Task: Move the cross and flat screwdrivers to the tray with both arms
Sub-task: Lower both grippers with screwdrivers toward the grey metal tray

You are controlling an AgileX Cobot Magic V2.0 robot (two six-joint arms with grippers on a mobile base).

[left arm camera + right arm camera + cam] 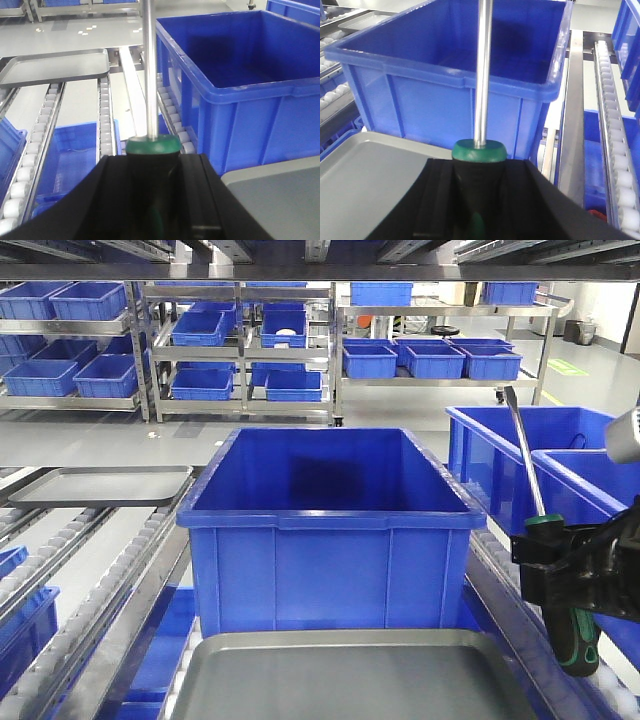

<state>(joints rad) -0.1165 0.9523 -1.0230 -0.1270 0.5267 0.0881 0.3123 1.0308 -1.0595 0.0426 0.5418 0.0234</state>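
Left gripper (152, 192) and right gripper (479, 192) each clamp a screwdriver by its handle, close beside the tray (350, 680).

At the left wrist, the left screwdriver (150, 75) has its black handle and green collar pinched between the fingers, and its steel shaft points up to the top of the view. A corner of the tray shows at lower right, in front of the blue bin (240, 95). The right screwdriver (482, 75) is gripped the same way, with the tray at lower left. From the front, the right gripper hangs off the tray's right edge, the shaft tilted up and leftward and the handle's butt poking out below. I cannot tell which tip is cross and which flat. A second grey tray (100, 485) rests on the rollers (104, 125) far left.
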